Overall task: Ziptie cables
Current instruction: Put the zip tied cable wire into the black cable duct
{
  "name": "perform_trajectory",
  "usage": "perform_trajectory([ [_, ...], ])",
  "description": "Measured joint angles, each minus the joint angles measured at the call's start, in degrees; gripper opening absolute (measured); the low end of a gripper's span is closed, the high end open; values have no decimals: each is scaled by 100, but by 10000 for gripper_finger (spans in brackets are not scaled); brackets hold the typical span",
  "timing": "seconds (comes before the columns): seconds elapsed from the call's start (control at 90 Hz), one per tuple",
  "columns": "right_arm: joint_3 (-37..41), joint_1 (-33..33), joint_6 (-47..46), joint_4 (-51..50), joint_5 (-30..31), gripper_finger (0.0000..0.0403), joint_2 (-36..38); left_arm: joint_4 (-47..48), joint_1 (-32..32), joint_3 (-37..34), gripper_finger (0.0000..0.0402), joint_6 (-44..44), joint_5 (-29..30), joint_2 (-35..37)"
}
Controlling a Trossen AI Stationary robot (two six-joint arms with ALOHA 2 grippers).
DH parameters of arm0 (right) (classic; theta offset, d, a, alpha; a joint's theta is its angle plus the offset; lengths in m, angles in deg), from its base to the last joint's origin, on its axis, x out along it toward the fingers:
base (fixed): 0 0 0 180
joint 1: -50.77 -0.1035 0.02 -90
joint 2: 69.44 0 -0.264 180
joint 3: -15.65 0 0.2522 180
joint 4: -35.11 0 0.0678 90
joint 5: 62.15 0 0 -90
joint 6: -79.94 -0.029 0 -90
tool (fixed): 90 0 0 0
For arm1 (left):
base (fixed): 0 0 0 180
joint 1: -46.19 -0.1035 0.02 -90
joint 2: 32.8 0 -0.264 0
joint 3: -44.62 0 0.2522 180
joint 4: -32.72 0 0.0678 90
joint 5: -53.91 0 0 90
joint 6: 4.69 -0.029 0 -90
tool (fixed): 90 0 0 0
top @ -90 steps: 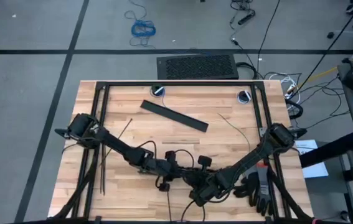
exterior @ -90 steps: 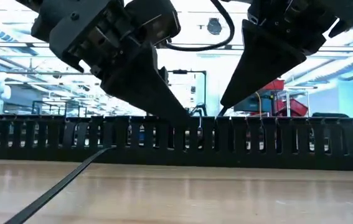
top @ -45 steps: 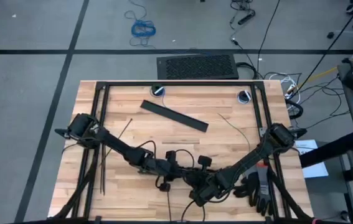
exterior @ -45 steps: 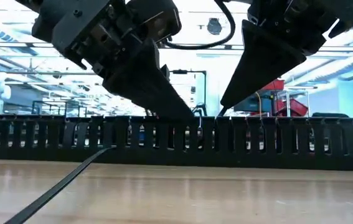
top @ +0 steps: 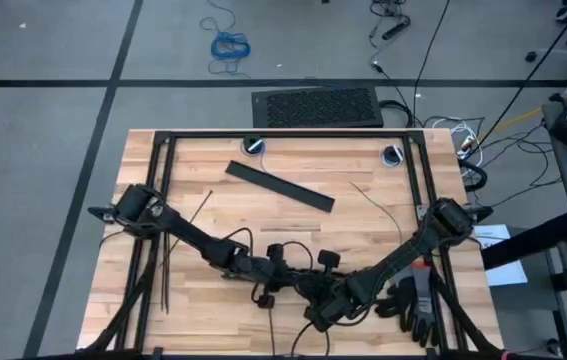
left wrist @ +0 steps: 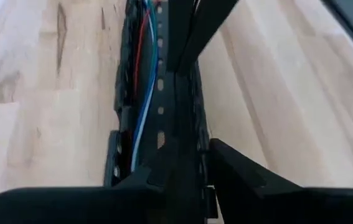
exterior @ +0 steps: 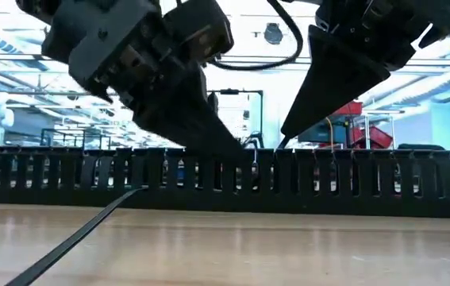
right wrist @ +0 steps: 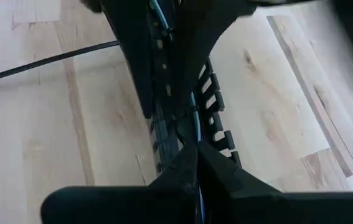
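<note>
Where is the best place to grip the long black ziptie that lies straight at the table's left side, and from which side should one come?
Probably from straight above, at the free half of the ziptie away from the left arm. It lies flat on the table and is very thin, so the fingers should close across its width; from the side there is hardly any edge to grip.

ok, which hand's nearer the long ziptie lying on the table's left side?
Left. The left hand is mid-table, on the side toward the ziptie; the right hand is close beside it, on the far side.
</note>
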Motion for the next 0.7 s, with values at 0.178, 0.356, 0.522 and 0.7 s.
perform_trajectory([
  [0.178,0,0,-1,2,-3,0,0,-90,0,0,84,-24,2,2],
  [0.356,0,0,-1,2,-10,0,0,-100,0,0,84,-35,1,4],
  [0.522,0,0,-1,1,-15,0,0,-99,0,0,84,-41,1,4],
  [0.7,0,0,-1,0,-97,0,0,-56,0,0,61,-41,-3,4],
])
